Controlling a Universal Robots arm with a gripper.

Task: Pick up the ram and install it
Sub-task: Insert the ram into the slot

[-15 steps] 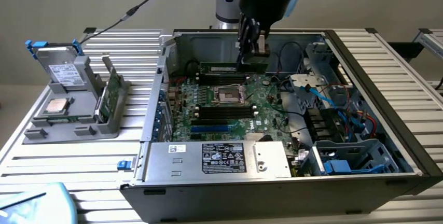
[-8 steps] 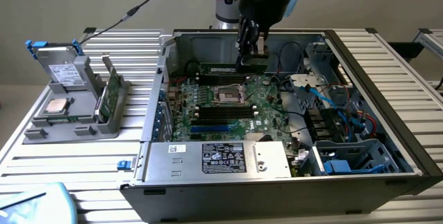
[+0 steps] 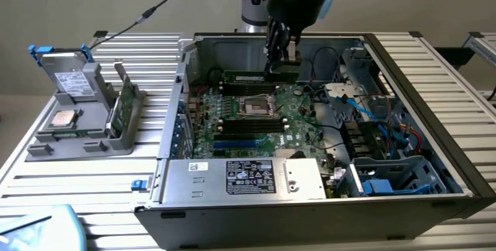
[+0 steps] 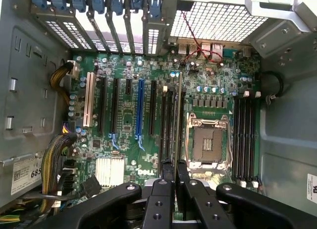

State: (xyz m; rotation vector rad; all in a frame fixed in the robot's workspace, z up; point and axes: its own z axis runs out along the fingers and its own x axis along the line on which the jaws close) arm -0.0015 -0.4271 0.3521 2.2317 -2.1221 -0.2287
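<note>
Wrist view is showing the gripper [image 4: 175, 173] clamping the ram [image 4: 178, 115] between its fingers [image 4: 183, 170], the stick's long axis lying along the black slots [image 4: 164, 120] just beside the silver socket [image 4: 210, 142] on the motherboard [image 4: 126, 121].

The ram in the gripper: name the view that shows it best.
The exterior view: the ram shows its long green side. In the wrist view it is edge-on, a thin strip in the gripper.

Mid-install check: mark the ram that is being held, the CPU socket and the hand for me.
ram [image 4: 178, 115]: wrist view, on the thin edge facing the camera, mid-length.
CPU socket [image 4: 210, 142]: wrist view, on the middle of the square socket.
hand [image 4: 175, 167]: wrist view, midway between its fingertips, shut on the ram.
</note>
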